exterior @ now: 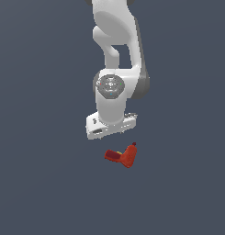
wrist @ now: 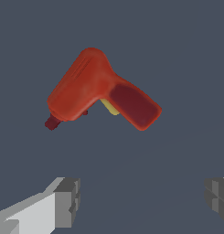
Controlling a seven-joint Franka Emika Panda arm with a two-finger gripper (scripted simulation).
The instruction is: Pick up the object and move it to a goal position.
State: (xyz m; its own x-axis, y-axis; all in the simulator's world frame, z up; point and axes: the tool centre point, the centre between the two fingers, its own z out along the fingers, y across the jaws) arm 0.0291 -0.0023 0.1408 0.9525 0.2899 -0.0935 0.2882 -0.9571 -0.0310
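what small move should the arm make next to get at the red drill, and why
Probably shift the end effector sideways until it sits over the small red-orange L-shaped drill, then descend. In the wrist view the grey fingertips stand wide apart with nothing between them, and the drill lies off to one side of that gap, ungrasped.

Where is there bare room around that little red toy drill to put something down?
Nearly everywhere. Only the drill lies on the grey floor, so the stretches toward the exterior view's left, right and bottom edges are bare. The one crowded spot is around the drill, with the open gripper just above it.
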